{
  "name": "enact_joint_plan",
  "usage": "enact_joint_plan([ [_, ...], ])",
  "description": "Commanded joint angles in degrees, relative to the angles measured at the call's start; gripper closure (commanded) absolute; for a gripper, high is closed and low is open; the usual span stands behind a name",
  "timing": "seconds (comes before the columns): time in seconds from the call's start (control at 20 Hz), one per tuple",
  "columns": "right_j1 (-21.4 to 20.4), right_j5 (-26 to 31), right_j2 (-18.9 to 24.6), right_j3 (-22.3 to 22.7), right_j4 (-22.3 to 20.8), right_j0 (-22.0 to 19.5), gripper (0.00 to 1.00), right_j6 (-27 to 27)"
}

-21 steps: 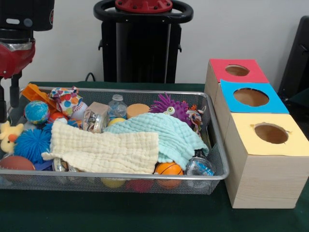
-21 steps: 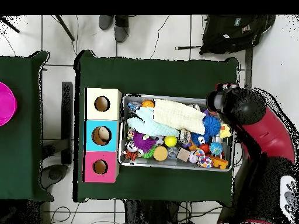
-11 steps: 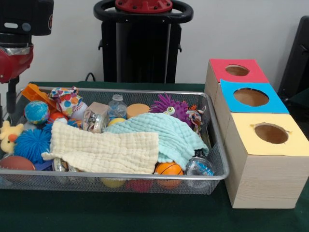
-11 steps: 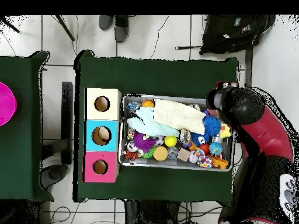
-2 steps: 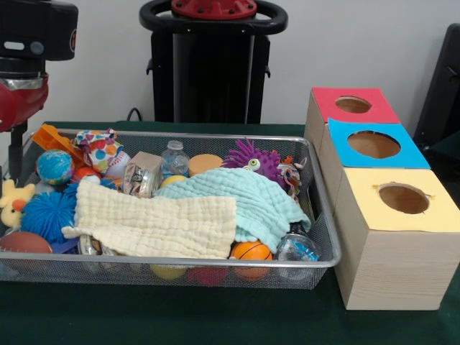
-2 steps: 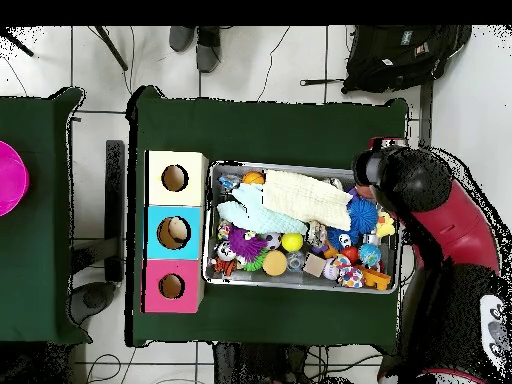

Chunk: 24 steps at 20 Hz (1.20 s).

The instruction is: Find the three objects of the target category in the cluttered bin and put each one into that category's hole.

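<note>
A wire mesh bin [image 5: 316,215] holds mixed toys under a cream cloth [image 5: 154,224] and a mint cloth [image 5: 241,198]. A purple spiky toy [image 5: 253,157], a blue spiky ball [image 5: 47,213], a globe ball [image 5: 54,166], a small basketball [image 5: 251,251] and a clear bottle [image 5: 173,157] show around the cloths. Three wooden boxes have holes in a red top [image 5: 353,105], a blue top [image 5: 374,144] and a yellow top [image 5: 403,198]. My gripper [image 5: 14,154] hangs over the bin's left end, above the toys; in the overhead view the arm [image 6: 420,190] hides it.
A yellow plush [image 5: 13,203] and a brown ball [image 5: 24,243] lie at the bin's left end. An orange plastic toy [image 5: 54,138] and a spotted cloth [image 5: 98,149] sit at its back left corner. The boxes stand close against the bin's right side.
The arm's head has come down a little over the bin's left end. Nothing in the bin has moved.
</note>
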Motion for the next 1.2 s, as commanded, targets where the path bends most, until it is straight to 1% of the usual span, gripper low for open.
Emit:
enact_joint_plan([
  [0.05, 2.0, -2.9, 7.4, 8.8, -0.5, -2.0, 0.00, 3.3],
  [0.3, 1.6, -2.3, 7.3, 9.0, -0.5, -2.1, 0.00, 3.4],
  [0.7, 1.9, -3.5, 8.1, 9.6, -0.3, -2.0, 0.00, 4.2],
  [1.2, 2.0, -4.7, 7.6, 10.4, -0.6, -1.0, 0.00, 5.5],
])
